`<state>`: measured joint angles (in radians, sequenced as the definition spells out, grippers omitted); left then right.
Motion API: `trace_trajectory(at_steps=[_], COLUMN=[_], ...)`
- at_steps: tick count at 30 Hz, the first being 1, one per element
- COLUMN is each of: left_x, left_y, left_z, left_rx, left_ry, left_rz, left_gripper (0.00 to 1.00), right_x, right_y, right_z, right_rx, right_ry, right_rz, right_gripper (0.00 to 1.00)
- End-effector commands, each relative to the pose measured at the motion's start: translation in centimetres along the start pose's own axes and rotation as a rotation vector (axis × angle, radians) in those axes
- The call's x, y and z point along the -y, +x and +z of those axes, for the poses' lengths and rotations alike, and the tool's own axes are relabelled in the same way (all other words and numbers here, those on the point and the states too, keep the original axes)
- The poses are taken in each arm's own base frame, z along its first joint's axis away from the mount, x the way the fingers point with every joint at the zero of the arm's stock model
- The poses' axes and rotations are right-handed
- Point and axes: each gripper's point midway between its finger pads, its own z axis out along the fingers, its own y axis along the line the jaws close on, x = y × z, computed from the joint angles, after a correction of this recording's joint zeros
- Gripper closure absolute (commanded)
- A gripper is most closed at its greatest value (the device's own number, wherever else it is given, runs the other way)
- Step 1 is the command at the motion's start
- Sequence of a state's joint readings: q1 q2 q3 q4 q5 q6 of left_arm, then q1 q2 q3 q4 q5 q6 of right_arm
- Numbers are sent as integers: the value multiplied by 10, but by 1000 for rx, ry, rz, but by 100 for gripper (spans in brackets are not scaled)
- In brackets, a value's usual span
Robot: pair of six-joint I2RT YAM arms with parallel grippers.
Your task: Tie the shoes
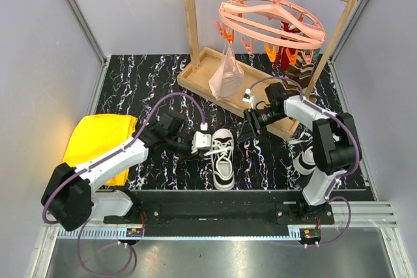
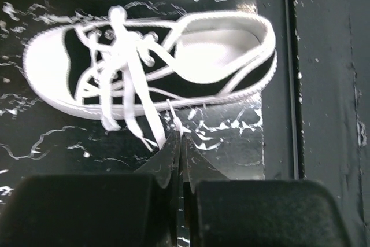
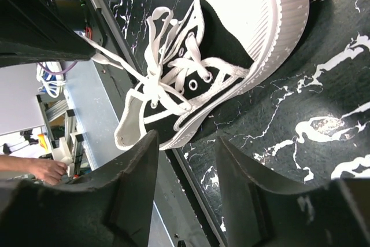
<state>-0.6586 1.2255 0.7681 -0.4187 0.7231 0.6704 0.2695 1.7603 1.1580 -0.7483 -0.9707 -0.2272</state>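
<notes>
One white sneaker with black sides (image 1: 222, 157) lies in the middle of the black marble mat, toe toward the rack, its laces loosely knotted. My left gripper (image 1: 195, 142) sits just left of it, shut on a white lace end (image 2: 172, 117) that runs taut from the knot (image 3: 151, 82); the left gripper's tips (image 2: 178, 137) touch each other. My right gripper (image 1: 249, 128) hovers just right of the toe, open, with nothing between its fingers (image 3: 136, 172). The shoe (image 3: 231, 44) lies ahead of it. The second shoe (image 1: 303, 159) lies behind the right arm, partly hidden.
A wooden rack with a tray base (image 1: 202, 83) stands at the back, carrying a pink clip hanger (image 1: 270, 21), a pink mesh bag (image 1: 226, 76) and hanging socks (image 1: 293, 56). A yellow cloth (image 1: 101, 141) lies at the left. A person's hand (image 3: 34, 169) shows past the table's near edge.
</notes>
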Motion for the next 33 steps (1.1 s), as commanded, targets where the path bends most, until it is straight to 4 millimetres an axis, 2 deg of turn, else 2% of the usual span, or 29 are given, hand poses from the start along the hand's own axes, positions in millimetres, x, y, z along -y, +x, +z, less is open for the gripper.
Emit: trace_trajectory(at_steps=[1, 4, 9, 18, 30, 33], left_x=[8, 10, 10, 10, 7, 4], left_y=[6, 12, 19, 24, 26, 25], left_z=[0, 1, 2, 6, 9, 10], left_rx=[-9, -22, -47, -62, -60, -62], left_ry=[40, 48, 54, 67, 69, 65], left_rz=[16, 18, 17, 10, 36, 32], left_gripper=[100, 100, 100, 100, 100, 100], right_x=[-15, -21, -22, -24, -21, -22], right_y=[-16, -12, -4, -3, -3, 0], right_z=[3, 11, 27, 41, 48, 47], right_rx=[19, -4, -57, -95, -118, -124], right_ry=[-60, -74, -83, -89, -87, -95], right_rz=[-49, -67, -70, -82, -89, -88], right_gripper=[48, 48, 43, 38, 42, 47])
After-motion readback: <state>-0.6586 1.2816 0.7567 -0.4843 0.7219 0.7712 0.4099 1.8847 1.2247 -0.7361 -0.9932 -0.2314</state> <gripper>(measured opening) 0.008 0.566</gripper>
